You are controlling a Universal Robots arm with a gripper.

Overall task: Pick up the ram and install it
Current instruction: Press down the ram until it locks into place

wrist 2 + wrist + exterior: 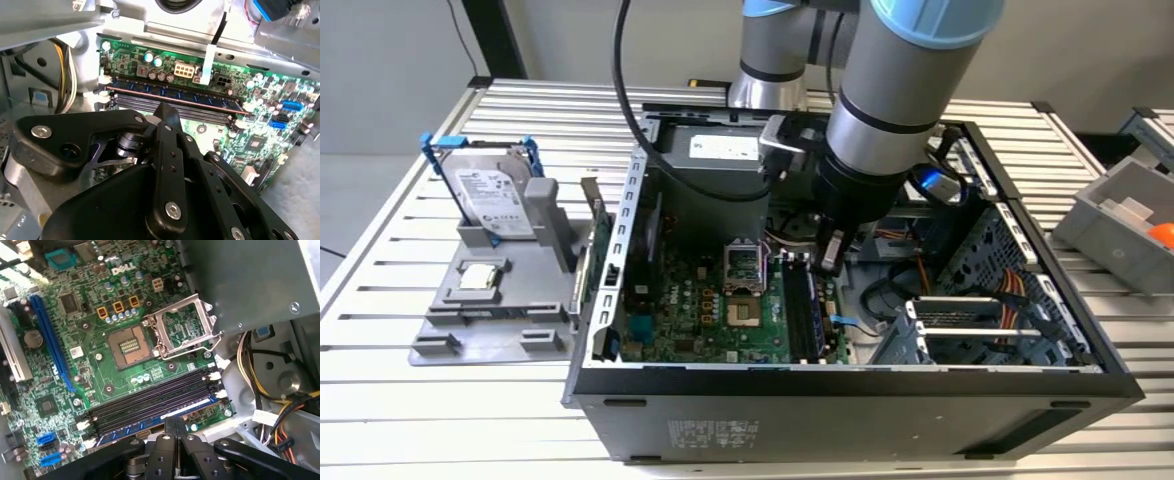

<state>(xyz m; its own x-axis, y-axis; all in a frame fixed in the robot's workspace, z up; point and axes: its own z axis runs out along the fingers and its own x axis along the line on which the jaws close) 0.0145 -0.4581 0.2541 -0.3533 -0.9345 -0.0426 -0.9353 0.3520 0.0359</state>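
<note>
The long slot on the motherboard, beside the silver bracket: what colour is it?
Blue. The slot shows best in the first wrist view.

White brand lettering is printed on the motherboard (90,365) in the first wrist view, beside small component markings too fine to read. In the exterior view, printed labels sit on the hard drive (491,195), the power supply (724,147) and the computer case (854,410), none legible.
</note>
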